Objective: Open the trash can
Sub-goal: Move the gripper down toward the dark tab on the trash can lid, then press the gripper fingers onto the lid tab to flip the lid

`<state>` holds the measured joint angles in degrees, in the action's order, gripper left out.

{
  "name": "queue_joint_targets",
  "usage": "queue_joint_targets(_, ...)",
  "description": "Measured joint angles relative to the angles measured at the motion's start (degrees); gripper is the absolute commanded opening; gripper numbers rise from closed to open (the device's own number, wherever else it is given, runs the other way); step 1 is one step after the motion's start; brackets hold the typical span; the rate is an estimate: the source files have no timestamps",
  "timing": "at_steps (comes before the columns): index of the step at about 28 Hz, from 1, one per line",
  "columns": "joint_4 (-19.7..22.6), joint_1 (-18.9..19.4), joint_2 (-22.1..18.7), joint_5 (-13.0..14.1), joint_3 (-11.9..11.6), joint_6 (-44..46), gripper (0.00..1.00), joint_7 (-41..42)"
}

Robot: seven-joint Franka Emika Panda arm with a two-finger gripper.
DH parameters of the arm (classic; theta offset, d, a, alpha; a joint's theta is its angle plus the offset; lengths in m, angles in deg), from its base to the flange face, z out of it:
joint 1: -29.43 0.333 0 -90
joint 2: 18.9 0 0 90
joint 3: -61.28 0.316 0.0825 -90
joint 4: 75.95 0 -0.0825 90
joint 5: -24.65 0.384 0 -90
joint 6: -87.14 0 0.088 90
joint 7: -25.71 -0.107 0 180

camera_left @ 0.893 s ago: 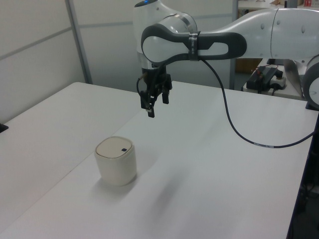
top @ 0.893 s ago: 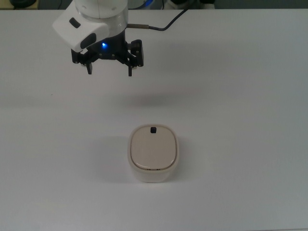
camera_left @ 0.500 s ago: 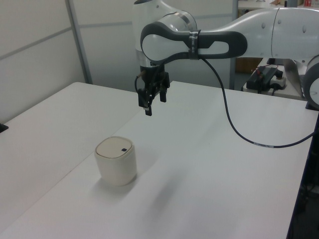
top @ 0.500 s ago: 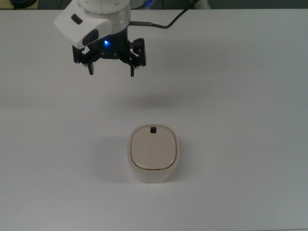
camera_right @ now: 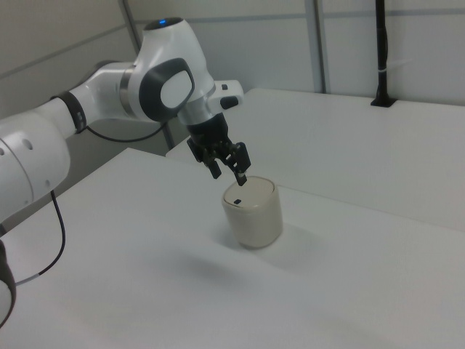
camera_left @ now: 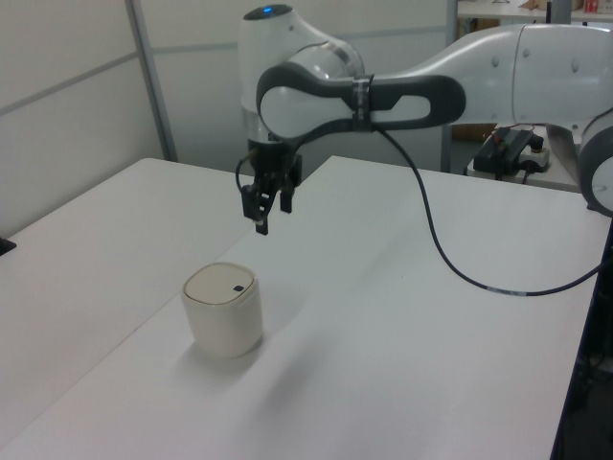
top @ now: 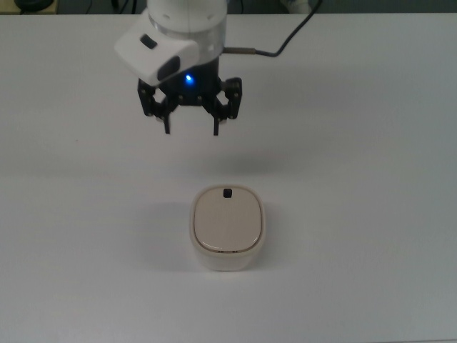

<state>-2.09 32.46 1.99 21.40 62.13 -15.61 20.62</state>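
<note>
Overhead, arm (camera_left: pixel 383 86) bent downward, spread jaws above trash can (top: pixel 227 227).

bright even light, soft faint shadows

The arm (camera_left: pixel 498 72) consists of glossy white rounded shells joined by dark grey bands at the joints; in the left view a long dark grey inlay runs along the forearm link. The wrist housing (top: pixel 187 32) is white, with a small black oval mark on its angled flange. A blue indicator light (top: pixel 188 78) glows just below this housing, and another blue light sits on top of the rounded joint cap (camera_left: pixel 265 13). A black cable (camera_left: pixel 450 264) leaves the wrist housing. The gripper (top: pixel 191 131) is black, with two slender black fingers (top: pixel 215 123) set apart on an angular black body
</note>
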Motion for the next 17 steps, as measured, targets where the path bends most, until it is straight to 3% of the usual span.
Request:
queue_joint_targets(4,0.09,0.78,2.01,0.0,0.0,-2.96,0.4,-0.9)
queue_joint_targets(5,0.11,0.94,2.6,0.0,0.0,-3.81,0.29,-1.13)
queue_joint_targets(11,0.16,1.99,6.16,-0.09,0.0,-7.74,0.0,-3.04)
queue_joint_targets(17,0.14,3.15,7.99,-0.88,0.0,-9.11,0.0,-5.07)
